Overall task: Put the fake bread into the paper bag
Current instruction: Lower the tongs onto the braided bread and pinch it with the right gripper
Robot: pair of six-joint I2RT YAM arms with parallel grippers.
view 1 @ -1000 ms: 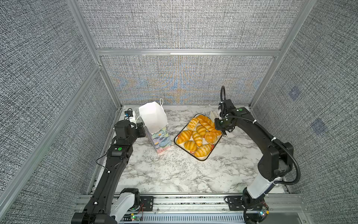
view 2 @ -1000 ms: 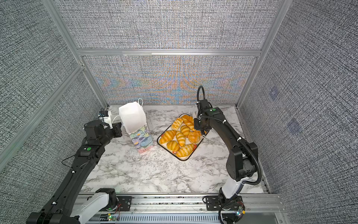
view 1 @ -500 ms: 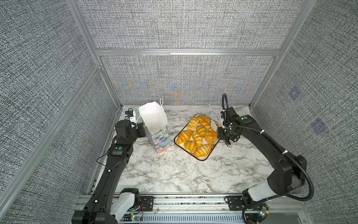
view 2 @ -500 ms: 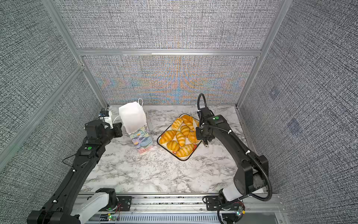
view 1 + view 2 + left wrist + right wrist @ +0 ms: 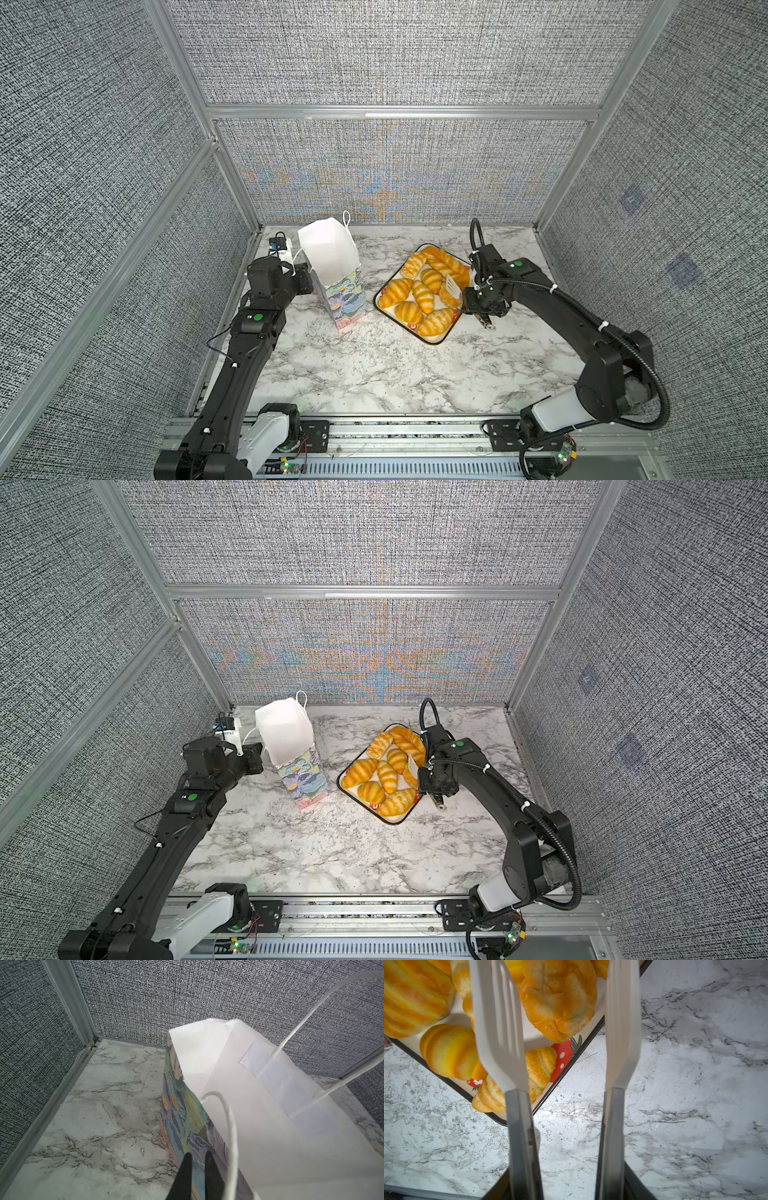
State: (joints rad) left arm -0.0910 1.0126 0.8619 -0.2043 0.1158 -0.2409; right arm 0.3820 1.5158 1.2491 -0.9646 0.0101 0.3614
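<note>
Marble tabletop (image 5: pixel 374 374): fake bread (image 5: pixel 424 291) on tray (image 5: pixel 432 341), paper bag (image 5: pixel 332 257) nearby; right gripper (image 5: pixel 484 307) clasps spread white tongs (image 5: pixel 500 1032), left gripper (image 5: pixel 198 1167) hold I cannot tell; I straddle one bun (image 5: pixel 558 1001) fully before squeezing.

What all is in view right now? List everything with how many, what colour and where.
fake bread: about ten, golden-orange, piled on the tray
tray: one, white with strawberry print and black rim, on the table right of the bag
paper bag: one, floral outside, white inside, standing open
tongs: one pair, white blades on grey arms, spread over the tray's edge
table: one, white-grey marble
walls: grey woven panels on three sides
left gripper: black, fingers close together by the bag's printed side; grip unclear
right gripper: black, holding the tongs
</note>
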